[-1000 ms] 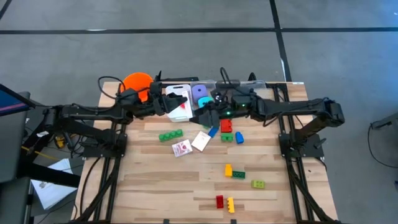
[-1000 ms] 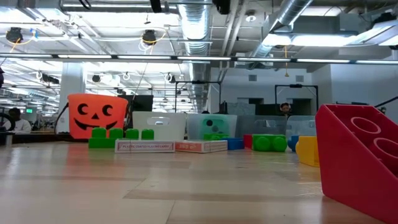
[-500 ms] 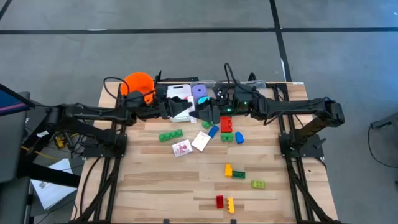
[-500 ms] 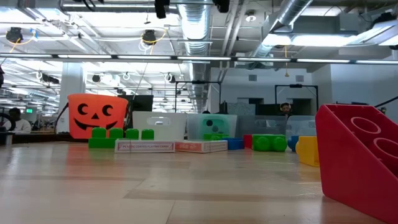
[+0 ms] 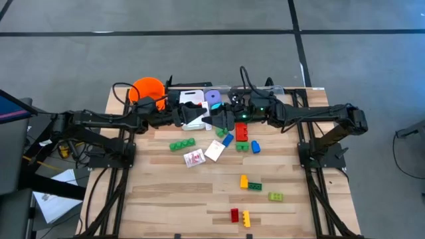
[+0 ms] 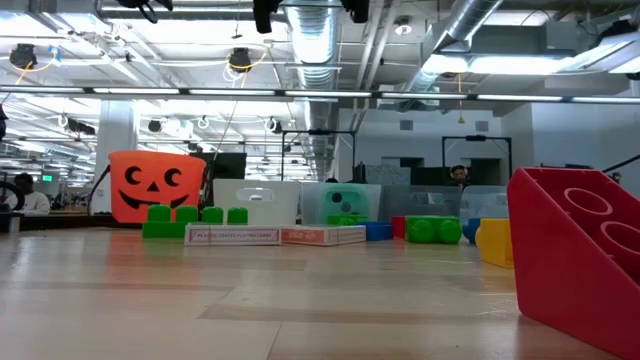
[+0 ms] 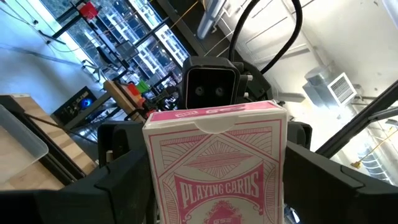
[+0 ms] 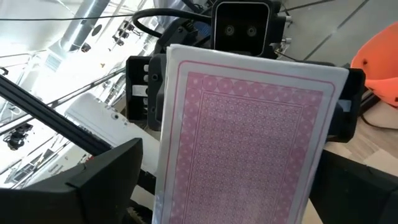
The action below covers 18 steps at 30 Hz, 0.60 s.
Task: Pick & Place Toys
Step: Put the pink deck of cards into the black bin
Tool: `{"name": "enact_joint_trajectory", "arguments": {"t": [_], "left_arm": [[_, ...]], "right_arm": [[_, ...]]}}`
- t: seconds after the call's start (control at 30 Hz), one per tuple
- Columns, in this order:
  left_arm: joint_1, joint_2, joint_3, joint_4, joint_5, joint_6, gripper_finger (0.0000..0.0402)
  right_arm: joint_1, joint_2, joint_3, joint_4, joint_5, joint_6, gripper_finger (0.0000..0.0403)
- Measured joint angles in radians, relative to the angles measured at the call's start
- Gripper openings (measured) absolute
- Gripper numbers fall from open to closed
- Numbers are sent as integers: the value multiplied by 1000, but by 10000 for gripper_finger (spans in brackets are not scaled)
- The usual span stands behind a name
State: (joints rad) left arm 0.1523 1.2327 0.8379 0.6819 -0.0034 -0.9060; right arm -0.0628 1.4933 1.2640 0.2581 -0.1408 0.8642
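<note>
Standing upright between both arms near the upper middle of the high view, a flat rectangular card box [image 7: 216, 163] of glossy red-and-white printed cardboard is clamped across its width by the left gripper [image 5: 192, 114]. The right gripper [image 5: 214, 122] faces it with fingers spread wide at either side of the box, and whether they touch it cannot be told. Below on the pale wood-grain table [image 5: 166, 199] lie two more card boxes [image 5: 194, 158], a studded green brick [image 5: 182, 144] and red, blue and yellow bricks [image 5: 242, 133]. Behind, at the table's upper edge, sit a round orange bucket [image 5: 147, 87] and clear plastic bins [image 5: 191, 97], one holding a purple die [image 5: 213, 96].
</note>
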Motion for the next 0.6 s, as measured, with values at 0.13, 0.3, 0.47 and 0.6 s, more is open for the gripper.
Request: {"name": "enact_joint_trajectory", "arguments": {"t": [0.13, 0.3, 0.47, 0.6], "left_arm": [[3, 0, 0, -3, 7, 1, 295], [10, 0, 0, -3, 7, 7, 295], [23, 0, -2, 3, 4, 7, 295], [24, 0, -2, 6, 3, 7, 295]], "right_arm": [[1, 0, 0, -1, 0, 0, 400], [1, 0, 0, -3, 1, 0, 400], [1, 0, 1, -16, 12, 0, 400], [2, 0, 1, -18, 12, 17, 397]]}}
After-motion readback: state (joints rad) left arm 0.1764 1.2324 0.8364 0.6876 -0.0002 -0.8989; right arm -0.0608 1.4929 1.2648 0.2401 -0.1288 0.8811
